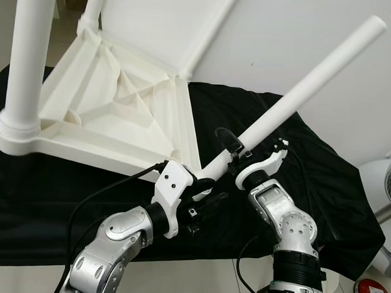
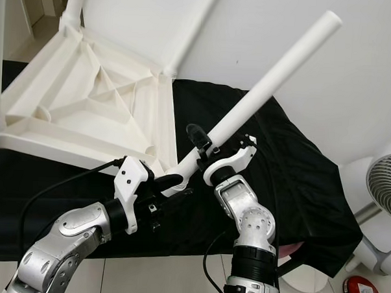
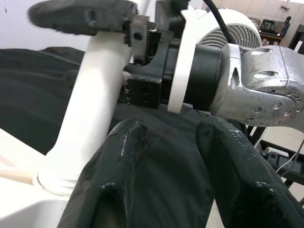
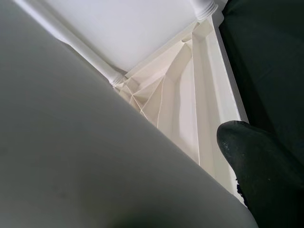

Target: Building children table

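— So where is the children's table [image 1: 113, 110]?

— Upside down on a black cloth [image 1: 311, 184], its ribbed underside facing up. Three white legs already stand in its corners; one thick leg [image 1: 27, 61] rises at the near left corner.

— And the fourth leg?

— That white leg [image 1: 302, 93] slants up to the right from the table's near right corner, its lower end sitting at the corner socket.

— Who holds it?

— The right pincer [image 1: 237, 151] pinches it low on the shaft, one black finger [image 1: 225, 138] over the top of the tube. In the right wrist view the tube lies right against the camera with a black fingertip [image 4: 261, 166] beside it.

— The left one?

— The left pincer [image 1: 203, 189] sits just below the leg's base, near the corner. Its two fingers [image 3: 114, 180] are spread apart with only cloth between them.

— Anything else around?

— A white fan [image 2: 385, 187] stands on the floor to the right, beside the cloth's edge.
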